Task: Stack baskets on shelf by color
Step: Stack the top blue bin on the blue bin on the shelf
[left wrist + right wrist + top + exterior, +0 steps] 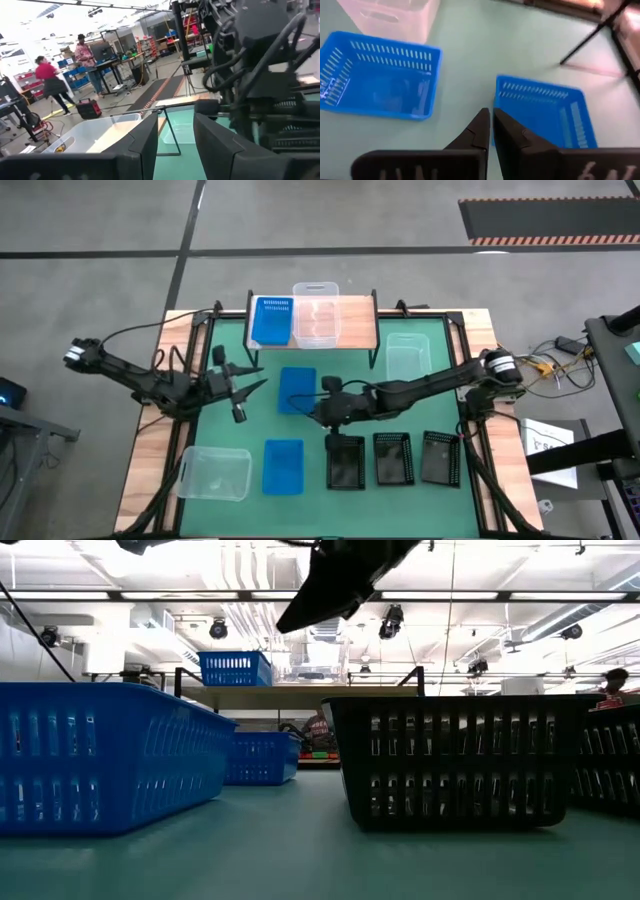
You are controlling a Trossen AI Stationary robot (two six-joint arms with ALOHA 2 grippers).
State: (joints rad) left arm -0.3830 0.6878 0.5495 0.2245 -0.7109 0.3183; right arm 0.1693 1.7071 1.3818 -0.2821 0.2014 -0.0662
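Right hand [322, 402] hovers just beside middle blue basket [296, 390].

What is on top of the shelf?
On the shelf sit a blue basket and a clear basket side by side. The plank's right part is bare. Whether either is a stack cannot be seen.

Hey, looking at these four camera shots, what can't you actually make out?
- Low view: the low wooden-topped shelf is mostly hidden behind the blue plastic basket and the black perforated basket.
- Left wrist view: the right arm fills the frame's right side; the left hand holds nothing.
- Right wrist view: blurred; the right hand looks nearly closed.
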